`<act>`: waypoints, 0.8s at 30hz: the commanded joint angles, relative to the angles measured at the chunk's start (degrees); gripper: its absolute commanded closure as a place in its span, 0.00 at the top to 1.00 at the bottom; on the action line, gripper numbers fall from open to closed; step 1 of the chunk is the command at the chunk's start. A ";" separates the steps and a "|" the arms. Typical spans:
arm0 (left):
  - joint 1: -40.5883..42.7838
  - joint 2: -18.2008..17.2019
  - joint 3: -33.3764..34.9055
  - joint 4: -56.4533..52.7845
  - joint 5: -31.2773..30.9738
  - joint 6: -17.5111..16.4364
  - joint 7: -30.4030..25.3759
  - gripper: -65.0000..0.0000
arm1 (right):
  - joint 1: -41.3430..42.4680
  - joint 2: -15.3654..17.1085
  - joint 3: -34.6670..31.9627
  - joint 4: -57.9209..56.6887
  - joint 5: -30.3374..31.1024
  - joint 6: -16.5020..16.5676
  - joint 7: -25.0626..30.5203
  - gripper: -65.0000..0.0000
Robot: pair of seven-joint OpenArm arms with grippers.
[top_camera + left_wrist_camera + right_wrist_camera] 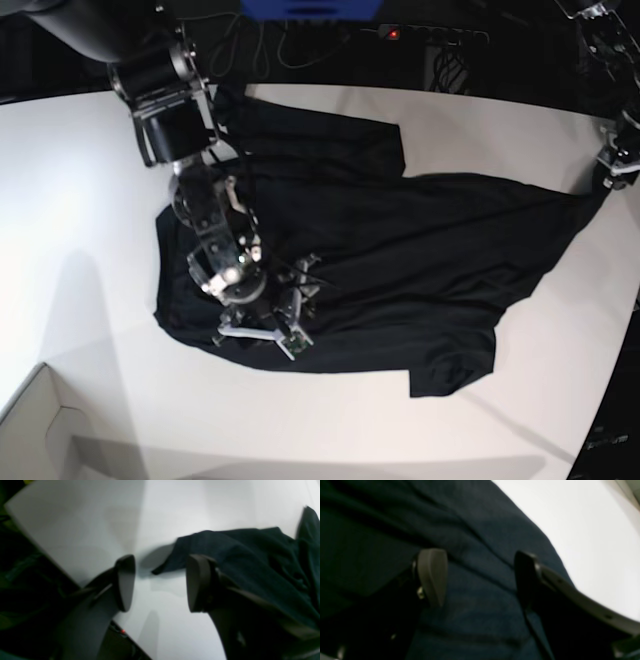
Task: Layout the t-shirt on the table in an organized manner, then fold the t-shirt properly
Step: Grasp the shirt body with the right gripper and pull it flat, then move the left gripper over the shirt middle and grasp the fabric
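Nearest to the base camera lies the pale corner of a cardboard box (35,425), at the lower left, apart from everything else; beyond it the table (90,200) is white and wide, and the t-shirt (400,260) is spread over its middle, black and wrinkled, with one sleeve (455,372) pointing to the near edge and one part reaching to the far right.

Over the shirt's left part stands the right gripper (480,577); in its wrist view the two fingers stand wide apart with only dark cloth between and under them, and nothing is pinched; whether the tips touch the cloth I cannot tell. At the far right edge of the base view is the left gripper (160,582); its jaws are also apart and hold nothing; a pointed tip of the shirt lies on the table just in front of the gap, free.

So the shirt seems to be roughly laid out but not flat; the laying-out step is, I judge, not finished.

What could go wrong: if the right gripper closes here, a little in from the shirt's edge, it may take both layers together and make a new bunch instead of a clean edge; if the left arm reaches for the tip near the table's curved rim, a small miss could push the cloth over the edge; dark folds hide where the hem really runs.
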 commanded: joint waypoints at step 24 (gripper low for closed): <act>-18.57 1.91 13.20 -5.82 -0.33 -0.12 -0.11 0.50 | -8.64 10.91 13.56 2.00 0.18 -0.57 8.83 0.65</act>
